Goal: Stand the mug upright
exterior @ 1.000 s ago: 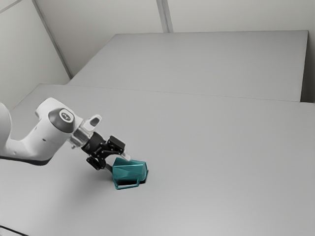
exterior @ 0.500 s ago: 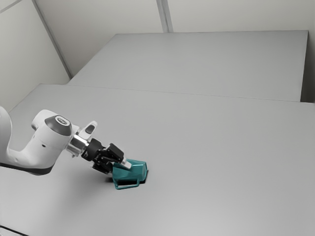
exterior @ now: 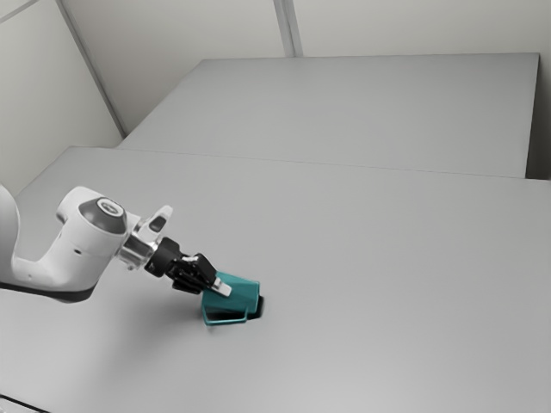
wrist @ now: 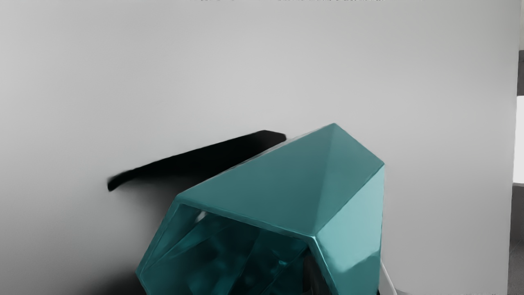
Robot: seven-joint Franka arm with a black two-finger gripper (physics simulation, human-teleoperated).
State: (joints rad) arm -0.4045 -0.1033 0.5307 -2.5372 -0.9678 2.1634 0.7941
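Note:
In the exterior view my gripper (exterior: 220,287) is at the open end of the teal mug (exterior: 241,298), which lies on its side with the mouth facing the hand. The handle points toward the view's lower edge, and a dark shadow shows beside and under the mug. From the hand, the faceted mug (wrist: 282,184) appears with its mouth toward the camera. The gripper (wrist: 350,282) is shut on the mug's side wall, one dark finger inside the mouth and the other, pale-edged, outside. The fingertips are partly hidden by the wall.
The grey table (exterior: 370,284) extends around the mug, with a second grey surface (exterior: 362,112) behind it. Pale walls stand beyond. A dark cable (exterior: 21,403) lies at the exterior view's lower left corner.
The hand moved down and forward to the mug, and its fingers closed on the wall. Since half a second ago the mug has shifted slightly up and toward the exterior view's right, showing more shadow.

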